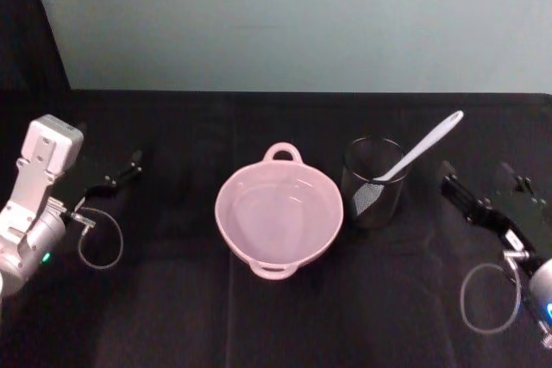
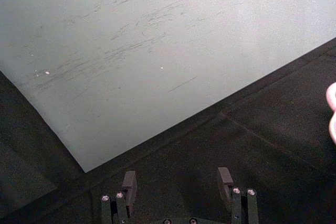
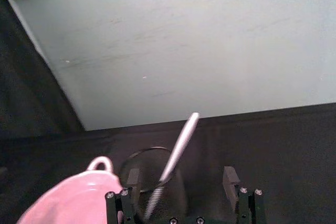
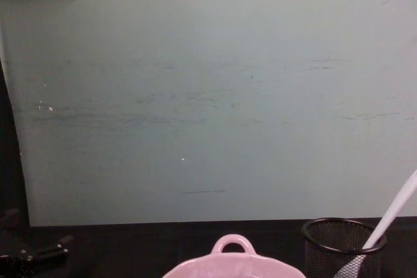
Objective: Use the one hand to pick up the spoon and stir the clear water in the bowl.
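Head view: spoon (image 1: 420, 152) stands in the mesh cup (image 1: 373, 182), nearer the right gripper (image 1: 492, 198)
Its bowl end sits down in the cup, the handle leaning up and away toward the robot's right; the right jaws are apart, beside the cup. Pink bowl (image 1: 278, 210) holds clear water just left of the cup; left gripper (image 1: 108, 178) parked, jaws apart

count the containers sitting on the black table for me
2: a pale pink bowl at the table's center, and a black wire-mesh cup just to its right, with the white spoon leaning inside it. None appear hidden.
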Robot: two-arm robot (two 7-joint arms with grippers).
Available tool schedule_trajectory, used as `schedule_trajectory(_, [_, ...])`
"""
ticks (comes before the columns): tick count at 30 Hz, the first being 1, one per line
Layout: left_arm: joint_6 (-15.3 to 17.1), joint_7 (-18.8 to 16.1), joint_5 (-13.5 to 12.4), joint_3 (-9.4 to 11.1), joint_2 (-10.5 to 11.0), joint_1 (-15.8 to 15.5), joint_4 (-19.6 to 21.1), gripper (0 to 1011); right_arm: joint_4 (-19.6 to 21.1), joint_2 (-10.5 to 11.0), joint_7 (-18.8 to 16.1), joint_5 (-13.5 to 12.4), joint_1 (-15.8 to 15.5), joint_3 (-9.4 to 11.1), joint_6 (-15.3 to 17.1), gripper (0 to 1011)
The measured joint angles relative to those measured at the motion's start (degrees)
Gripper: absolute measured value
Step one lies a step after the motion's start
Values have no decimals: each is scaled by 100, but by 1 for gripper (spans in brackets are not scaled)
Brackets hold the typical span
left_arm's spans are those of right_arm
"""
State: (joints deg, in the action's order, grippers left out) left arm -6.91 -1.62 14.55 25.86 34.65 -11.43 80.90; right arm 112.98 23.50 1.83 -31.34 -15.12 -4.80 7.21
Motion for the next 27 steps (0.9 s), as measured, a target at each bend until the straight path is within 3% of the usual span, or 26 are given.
schedule_trajectory(6, [0,0,0,0,0,0,0,1011,-359,-44,86,625,-105,-3,-639,1003])
schedule_trajectory(9, [0,0,0,0,0,0,0,1011,-729,-109,188,1118,-70,-65,-1099,1002])
schedule_trajectory(10, [0,0,0,0,0,0,0,1011,-729,-109,188,1118,-70,-65,-1099,1002])
schedule_trajectory(13, [0,0,0,0,0,0,0,1011,-1094,-217,259,1466,16,-112,-1539,1002])
schedule_trajectory(16, [0,0,0,0,0,0,0,1011,-1345,-296,256,1662,78,-139,-1924,1002])
schedule_trajectory(20, [0,0,0,0,0,0,0,1011,-1570,-374,246,1822,147,-154,-2201,1003])
schedule_trajectory(27, [0,0,0,0,0,0,0,1011,-1842,-473,119,1862,249,-148,-2303,1002])
